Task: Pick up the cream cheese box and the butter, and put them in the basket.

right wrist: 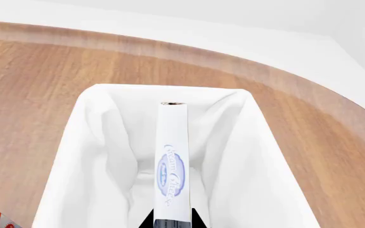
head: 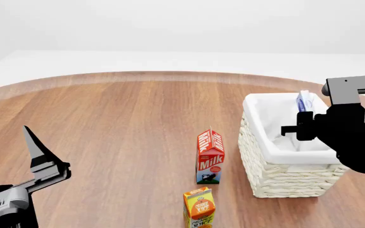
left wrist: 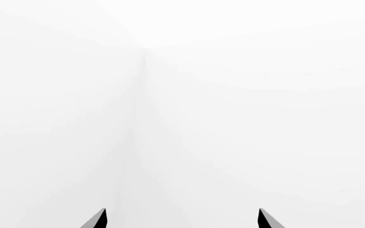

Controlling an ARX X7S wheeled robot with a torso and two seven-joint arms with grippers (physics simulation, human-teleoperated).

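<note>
The cream cheese box (right wrist: 171,156), small, white and blue-printed, is held on edge by my right gripper (right wrist: 172,221), which is shut on it over the open top of the basket (right wrist: 87,142). The head view has the box (head: 305,100) near the far rim of the cream wicker basket (head: 258,142), with the right gripper (head: 304,118) above the basket's right side. My left gripper (head: 46,164) is at the near left, raised and open. Its wrist view shows only blank white between the parted fingertips (left wrist: 100,219). The butter is out of view.
A red-white milk carton (head: 210,156) stands on the wooden table (head: 119,123) just left of the basket. An orange juice carton (head: 199,206) stands in front of it by the near edge. The table's curved far edge meets white floor.
</note>
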